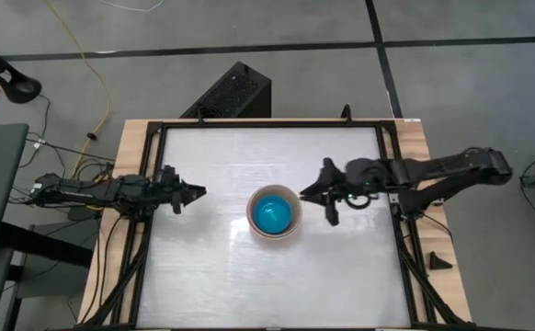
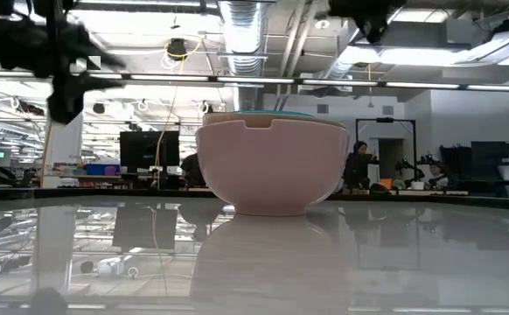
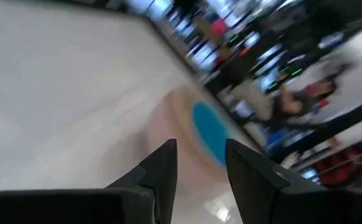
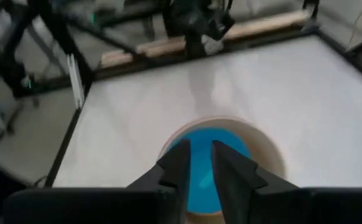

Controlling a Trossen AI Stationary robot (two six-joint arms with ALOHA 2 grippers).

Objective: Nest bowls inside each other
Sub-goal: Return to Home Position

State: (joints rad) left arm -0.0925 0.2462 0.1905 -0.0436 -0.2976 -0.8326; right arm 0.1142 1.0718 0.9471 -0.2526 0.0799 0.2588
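- Left gripper [image 1: 200, 192]: raised over the worktop's [image 1: 212, 267] left side, well apart from the bowls, pointing toward them. Fingers a little way apart with nothing between them. Judged to be moving; little risk from it unless it swings toward the centre.
- Worktop: pale, glossy sheet in a dark frame. The sheen suggests a nudged stack would slide rather than hold its place.
- Bowls [image 1: 275, 213]: one nested stack, upright, slightly right of the worktop's centre, between the two arms. Blue bowl [image 1: 274, 214] innermost; pale rim around it from above; salmon-pink outer wall [image 2: 272, 166] in the low view, with a thin teal edge showing above it. No loose bowl in sight, so nesting appears complete. Whether every inner bowl sits fully down cannot be told.
- Right gripper [image 1: 306, 193]: just beside the stack's right rim and above it, not touching. Fingers drawn close, a narrow slit between, holding nothing. Main hazard lies here: a low or sideways withdrawal could clip the rim and push or tip the stack; lifting clear first would avoid that.
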